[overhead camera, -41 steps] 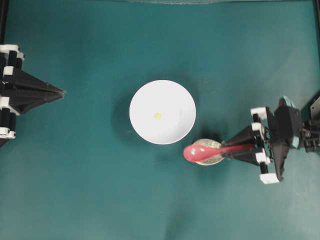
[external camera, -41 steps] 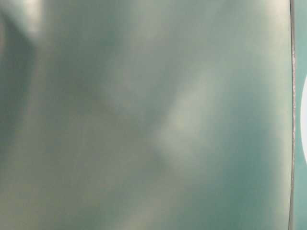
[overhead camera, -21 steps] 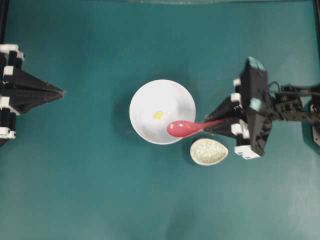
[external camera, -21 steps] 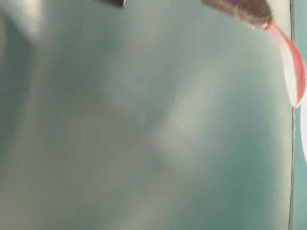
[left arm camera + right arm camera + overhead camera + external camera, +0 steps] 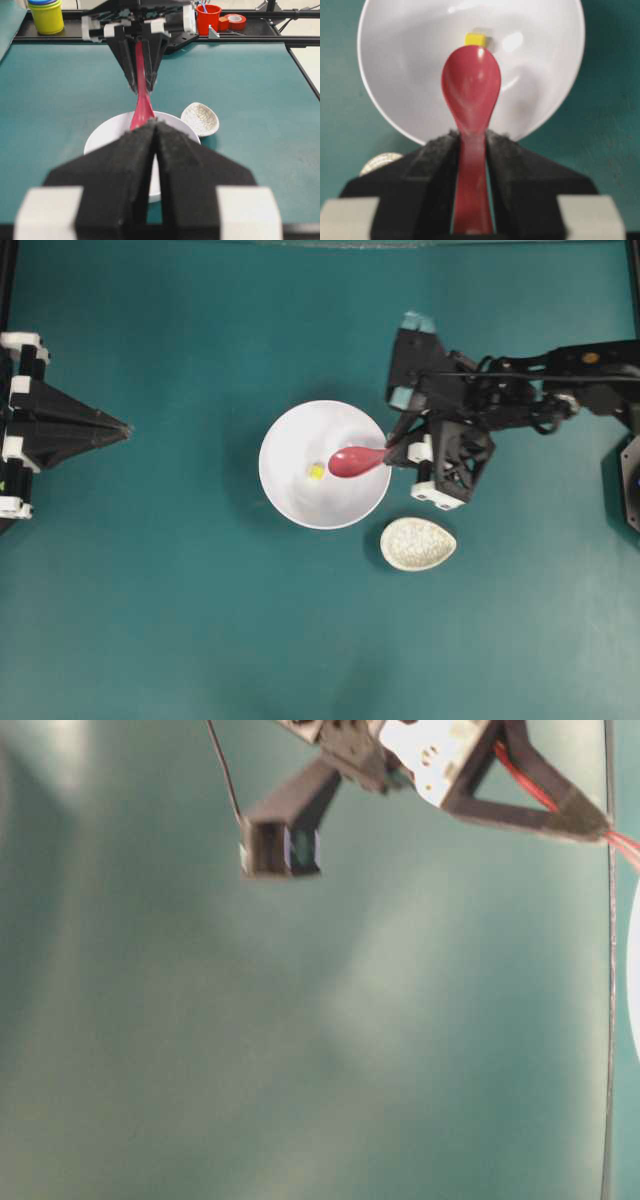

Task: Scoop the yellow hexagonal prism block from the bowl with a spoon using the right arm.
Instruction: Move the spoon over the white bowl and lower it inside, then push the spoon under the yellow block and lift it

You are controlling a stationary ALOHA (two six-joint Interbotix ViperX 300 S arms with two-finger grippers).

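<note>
The white bowl [image 5: 290, 495] sits mid-table with the tiny yellow block [image 5: 316, 472] inside it. My right gripper [image 5: 390, 451] is shut on the handle of the pink-red spoon [image 5: 352, 461], whose head hangs over the bowl just right of the block. In the right wrist view the spoon [image 5: 471, 85] points at the block [image 5: 476, 39] inside the bowl [image 5: 400, 65], with the gripper [image 5: 471, 136] clamped on the handle. My left gripper [image 5: 124, 426] is shut and empty at the far left. In the left wrist view [image 5: 155, 125] it faces the bowl [image 5: 100, 137] and spoon [image 5: 142, 107].
A small speckled off-white oval dish [image 5: 417, 544] lies just right of and below the bowl, also in the left wrist view [image 5: 200, 119]. A yellow tub [image 5: 46, 15] and red cup [image 5: 208, 16] stand beyond the table's far edge.
My right gripper has carried the spoon up and left from above the speckled dish into the bowl; the spoon head now sits beside the block. The left arm has not moved.
</note>
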